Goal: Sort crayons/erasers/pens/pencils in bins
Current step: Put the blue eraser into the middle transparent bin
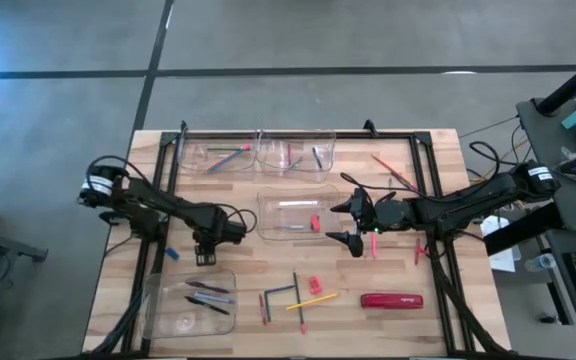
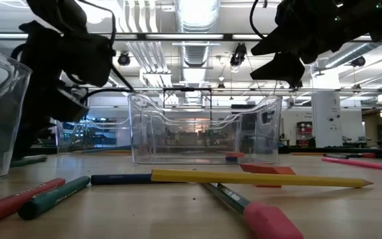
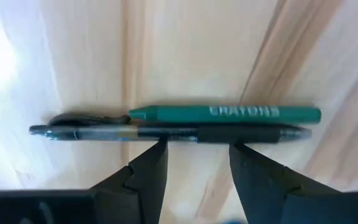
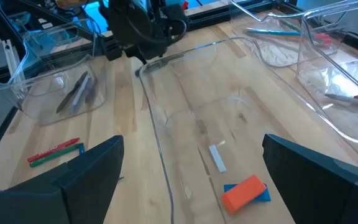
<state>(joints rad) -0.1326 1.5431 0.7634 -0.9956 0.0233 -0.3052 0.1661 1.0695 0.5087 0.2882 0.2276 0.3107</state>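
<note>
Left gripper (image 3: 194, 155) hangs low over bare wood just left of the middle bin (image 1: 268, 205), fingers partly apart and holding nothing, pointing straight down at a dark pen (image 3: 166, 132) with a green crayon (image 3: 229, 112) lying touching it along its far side. Largest first: the table (image 1: 368, 320), then the four clear bins, two side by side along the far edge, one mid-table, and the near-left bin (image 1: 158, 300) where dark pens already lie (likely the pen's destination). Right gripper (image 4: 188, 180) hovers wide open and empty over the middle bin, above an orange eraser (image 4: 244, 191) on its floor. What the coming grasp turns on: the pen's long axis runs along the line from one left finger to the other, so the wrist must turn about a quarter turn before they can straddle it, but the crayon lies parallel and in contact, so closing may catch both. The left arm is clearly the nearer one.
</note>
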